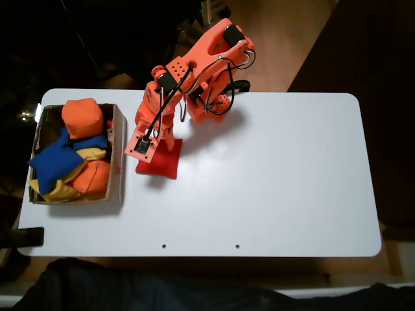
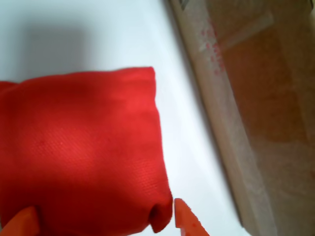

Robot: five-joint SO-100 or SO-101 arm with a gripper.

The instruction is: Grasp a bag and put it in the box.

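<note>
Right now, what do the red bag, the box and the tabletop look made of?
Small square red fabric beanbag: woven cloth, matte; fine weave and soft puckered corner show in the wrist view. Shallow brown cardboard box: raw cardboard, dull fibrous wall. White rounded tabletop: smooth, hard, probably laminate or painted board; cannot tell which.

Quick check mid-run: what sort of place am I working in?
Probably a home or hobby bench, not a factory: a small white table on wood flooring, a cardboard box of beanbags, a printed orange arm.

I see my orange arm [image 1: 194,78] bent down leftward in the fixed view, gripper [image 2: 103,221] spread, fingertips [image 2: 186,221] low in the wrist view.
</note>
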